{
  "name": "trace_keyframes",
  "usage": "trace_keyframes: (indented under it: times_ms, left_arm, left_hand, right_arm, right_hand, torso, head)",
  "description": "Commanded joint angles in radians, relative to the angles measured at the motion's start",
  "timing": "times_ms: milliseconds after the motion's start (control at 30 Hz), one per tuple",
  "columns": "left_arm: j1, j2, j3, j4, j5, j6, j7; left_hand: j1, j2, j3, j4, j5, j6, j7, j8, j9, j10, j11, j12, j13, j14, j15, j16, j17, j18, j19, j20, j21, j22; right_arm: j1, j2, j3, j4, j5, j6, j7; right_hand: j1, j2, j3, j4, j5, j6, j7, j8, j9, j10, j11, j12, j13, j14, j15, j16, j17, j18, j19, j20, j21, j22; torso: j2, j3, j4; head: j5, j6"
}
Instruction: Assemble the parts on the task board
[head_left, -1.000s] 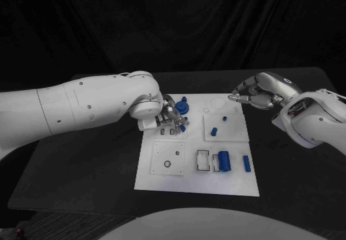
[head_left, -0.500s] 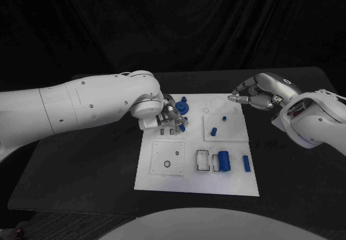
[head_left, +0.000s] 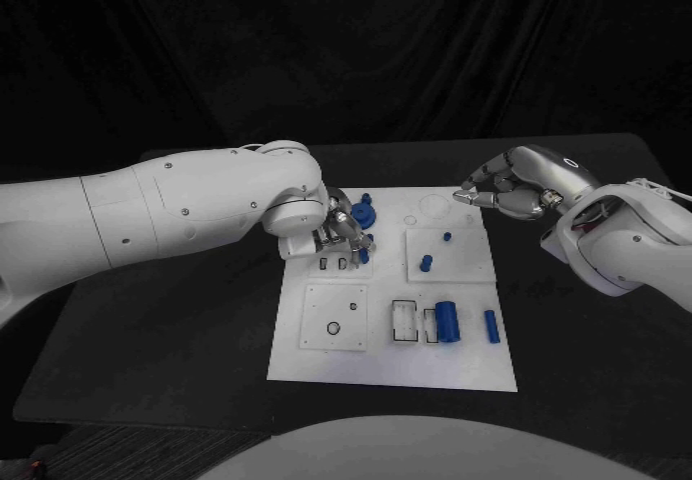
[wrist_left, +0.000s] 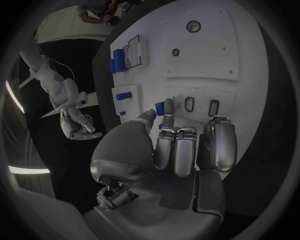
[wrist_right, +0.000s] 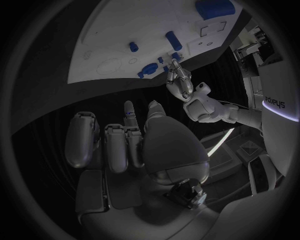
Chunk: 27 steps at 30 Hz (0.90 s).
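Trouble could have come if your left hand (head_left: 343, 232), pinching a small blue part (wrist_left: 160, 108), tipped it beside the slots (wrist_left: 201, 104), while your right hand (head_left: 505, 190) stayed curled, empty.

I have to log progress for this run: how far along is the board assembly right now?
Early. Done: a few small blue pegs stand on the task board. In hand: the left hand pinches a small blue part beside two slots. Left: the blue cylinder and blue bar lie loose; the right hand's fingertips hover over the board.
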<state>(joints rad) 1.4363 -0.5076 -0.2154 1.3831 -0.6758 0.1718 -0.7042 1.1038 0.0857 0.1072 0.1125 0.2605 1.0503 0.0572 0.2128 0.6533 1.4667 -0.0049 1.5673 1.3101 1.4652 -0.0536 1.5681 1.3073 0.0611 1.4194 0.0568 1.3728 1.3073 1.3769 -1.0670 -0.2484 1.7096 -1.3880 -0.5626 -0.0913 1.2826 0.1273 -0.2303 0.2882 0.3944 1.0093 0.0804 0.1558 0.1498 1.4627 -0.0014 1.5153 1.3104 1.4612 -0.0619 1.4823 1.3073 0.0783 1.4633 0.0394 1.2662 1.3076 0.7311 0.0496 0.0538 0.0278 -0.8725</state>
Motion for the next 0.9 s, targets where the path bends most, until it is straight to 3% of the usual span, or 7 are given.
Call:
trace_keyframes:
  times_ms: [33, 733, 900]
  left_arm:
    - [0.002, 0.005, 0.001, -0.002, 0.006, 0.016, -0.047]
    - [0.001, 0.007, 0.001, -0.007, 0.006, 0.043, -0.053]
    - [0.001, 0.005, 0.001, -0.008, 0.006, 0.043, -0.053]
  left_hand:
    - [0.015, -0.001, 0.002, -0.010, 0.005, -0.002, -0.002, -0.008, 0.002, 0.104, -0.008, 0.003, 0.261, 0.106, -0.006, 0.003, 0.263, -0.002, -0.001, -0.003, -0.006, 0.134]
    - [0.045, -0.004, 0.084, -0.068, 0.020, -0.026, 0.007, -0.037, 0.007, 0.097, -0.002, -0.003, 0.254, 0.106, -0.001, 0.003, 0.263, 0.002, -0.011, 0.000, -0.027, 0.129]
    - [0.044, -0.011, 0.126, -0.090, 0.078, -0.032, 0.011, -0.047, 0.013, 0.093, 0.002, -0.006, 0.252, 0.106, 0.002, 0.003, 0.263, 0.002, -0.012, 0.003, -0.032, 0.131]
  right_arm:
    - [-0.003, 0.000, 0.001, 0.001, -0.007, -0.007, -0.008]
    - [-0.009, -0.002, 0.001, 0.001, -0.007, -0.008, -0.005]
    - [-0.011, -0.003, 0.001, 0.001, -0.007, -0.009, -0.004]
  right_hand:
    - [0.000, 0.006, -0.001, 0.002, 0.005, 0.007, 0.003, 0.004, 0.002, 0.074, 0.002, -0.006, 0.191, 0.081, -0.004, -0.006, 0.126, -0.018, 0.004, 0.003, -0.002, 0.183]
    - [0.014, -0.003, -0.001, -0.004, -0.001, 0.010, 0.003, 0.003, 0.002, 0.074, 0.003, -0.007, 0.190, 0.081, -0.002, -0.006, 0.126, -0.017, 0.003, 0.005, -0.002, 0.182]
    - [0.018, -0.004, 0.000, -0.006, -0.002, 0.011, 0.004, 0.002, 0.002, 0.074, 0.003, -0.006, 0.191, 0.081, -0.002, -0.006, 0.126, -0.017, 0.003, 0.005, -0.002, 0.182]
  torso:
    - [0.000, -0.0005, 0.0006]
    - [-0.001, -0.0002, 0.0007]
    - [-0.001, -0.0001, 0.0010]
  head:
    - [0.001, 0.000]
    - [0.002, 0.000]
    - [0.001, 0.000]
